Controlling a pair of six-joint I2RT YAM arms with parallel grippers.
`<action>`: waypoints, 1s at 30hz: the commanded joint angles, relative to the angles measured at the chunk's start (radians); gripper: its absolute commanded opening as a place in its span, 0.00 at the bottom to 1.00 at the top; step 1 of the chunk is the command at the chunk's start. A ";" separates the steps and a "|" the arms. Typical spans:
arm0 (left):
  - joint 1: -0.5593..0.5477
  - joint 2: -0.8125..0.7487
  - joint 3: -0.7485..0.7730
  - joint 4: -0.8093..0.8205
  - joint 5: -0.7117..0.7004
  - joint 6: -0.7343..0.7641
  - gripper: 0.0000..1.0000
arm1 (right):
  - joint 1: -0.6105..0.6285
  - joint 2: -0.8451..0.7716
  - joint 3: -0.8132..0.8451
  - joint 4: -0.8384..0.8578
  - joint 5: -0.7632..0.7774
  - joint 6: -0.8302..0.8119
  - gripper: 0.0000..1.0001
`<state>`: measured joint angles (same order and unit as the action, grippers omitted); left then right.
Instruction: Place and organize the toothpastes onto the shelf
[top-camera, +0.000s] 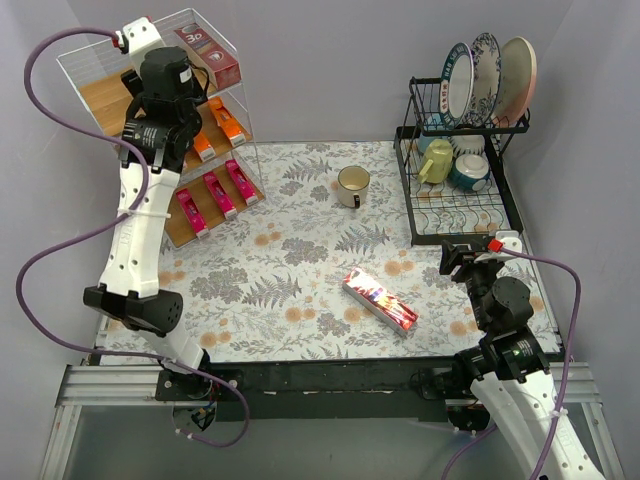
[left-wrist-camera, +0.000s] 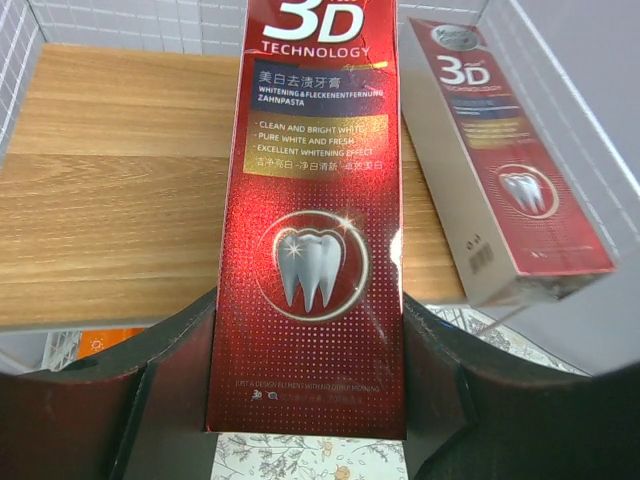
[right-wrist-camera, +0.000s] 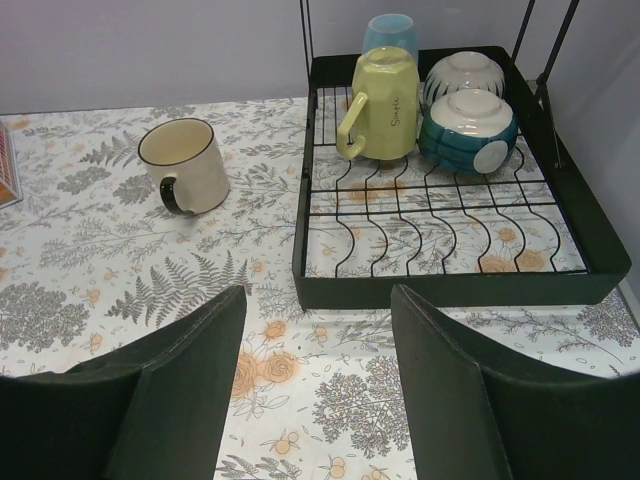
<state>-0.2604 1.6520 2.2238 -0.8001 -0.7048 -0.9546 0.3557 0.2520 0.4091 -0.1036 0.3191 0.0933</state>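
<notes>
shelf: three tiers, far left of the table. its top board carries one 3d carton at the right side, and the wood to the left of that shows bare. orange cartons on the middle tier, pink cartons on the bottom.

held carton: dark red 3d box, clamped across its width near the low end by your left claw. long axis runs straight out from the claw, over the top board. it sits just left of the shelved 3d carton, roughly parallel, with a narrow gap between. whether its underside touches the board: cannot tell.

judgement: placing step, top tier. the move turns on holding that axis parallel to the neighbour and lowering before you let go.

loose carton: flat on the table, centre-right, long axis diagonal. nearer your right claw, which stands open and empty, aimed at the dish rack, the carton off to its left.
</notes>
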 joint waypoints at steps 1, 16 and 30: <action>0.038 0.035 0.050 -0.047 0.042 -0.050 0.39 | 0.006 -0.005 -0.004 0.042 0.014 -0.010 0.68; 0.049 0.065 0.045 -0.025 0.045 -0.061 0.64 | 0.006 -0.010 -0.006 0.045 0.029 -0.018 0.68; 0.049 0.106 0.063 0.056 -0.048 -0.027 0.48 | 0.005 -0.010 -0.007 0.048 0.026 -0.018 0.68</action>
<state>-0.2176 1.7565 2.2532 -0.7822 -0.6964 -1.0092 0.3557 0.2520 0.4091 -0.1036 0.3347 0.0921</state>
